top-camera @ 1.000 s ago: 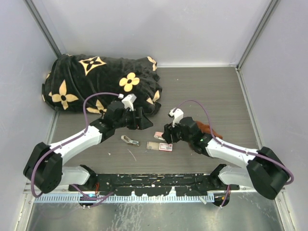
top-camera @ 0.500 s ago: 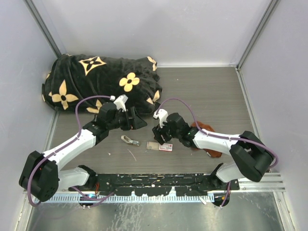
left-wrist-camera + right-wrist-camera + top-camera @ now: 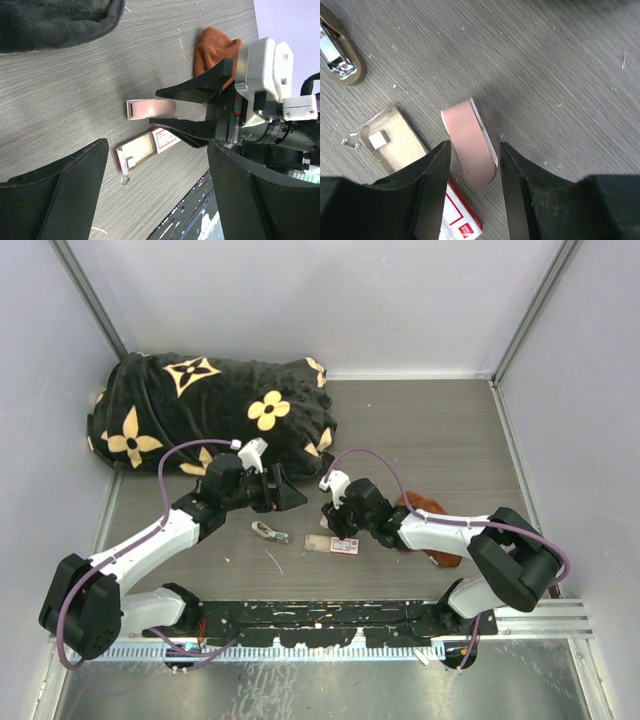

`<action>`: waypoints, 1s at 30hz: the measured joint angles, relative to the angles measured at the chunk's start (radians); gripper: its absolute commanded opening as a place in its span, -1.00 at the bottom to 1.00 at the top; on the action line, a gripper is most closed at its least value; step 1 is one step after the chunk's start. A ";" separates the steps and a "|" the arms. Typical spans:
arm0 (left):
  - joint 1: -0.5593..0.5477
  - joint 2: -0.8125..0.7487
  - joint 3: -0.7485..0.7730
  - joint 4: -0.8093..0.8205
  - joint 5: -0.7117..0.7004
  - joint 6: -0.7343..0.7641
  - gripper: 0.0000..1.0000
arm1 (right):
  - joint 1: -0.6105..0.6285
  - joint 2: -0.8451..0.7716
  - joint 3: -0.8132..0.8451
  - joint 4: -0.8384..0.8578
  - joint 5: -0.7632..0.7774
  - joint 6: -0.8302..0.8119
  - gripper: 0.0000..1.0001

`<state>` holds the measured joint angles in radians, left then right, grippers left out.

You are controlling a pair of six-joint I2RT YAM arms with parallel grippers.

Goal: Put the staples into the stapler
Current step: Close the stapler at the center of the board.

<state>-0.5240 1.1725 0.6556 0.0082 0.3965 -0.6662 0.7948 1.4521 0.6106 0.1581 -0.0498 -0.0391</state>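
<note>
Pink stapler [image 3: 468, 137] lies near the table's [image 3: 450, 440] near edge, staples [image 3: 395, 142] just beside. My right gripper [image 3: 472, 150] straddles it, jaws apart; left gripper [image 3: 157, 146] hangs wide, empty. Closing off-centre could squirt it into the staples, I reckon.

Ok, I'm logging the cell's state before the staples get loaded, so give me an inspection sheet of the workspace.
Surface: dark wood-grain table, small specks.
Job's things: pink stapler part lying flat; chrome stapler part apart from it; staple box open, tray slid out; loose staples beside it.
Clutter: black flowered blanket far left; rust cloth.
Grippers: left gripper open, empty; right gripper open, astride the pink part.
Cables: purple cable looped over each arm, clear of the things.
Surroundings: pale walls.
</note>
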 measured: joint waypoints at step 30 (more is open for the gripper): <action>-0.067 0.305 0.047 0.223 0.056 -0.146 0.40 | 0.000 -0.113 -0.235 0.372 -0.026 0.043 -0.99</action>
<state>-0.5907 1.4776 0.7021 0.2314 0.4522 -0.8124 0.7948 1.3388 0.3756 0.5301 -0.0761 0.0036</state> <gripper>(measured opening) 0.737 0.340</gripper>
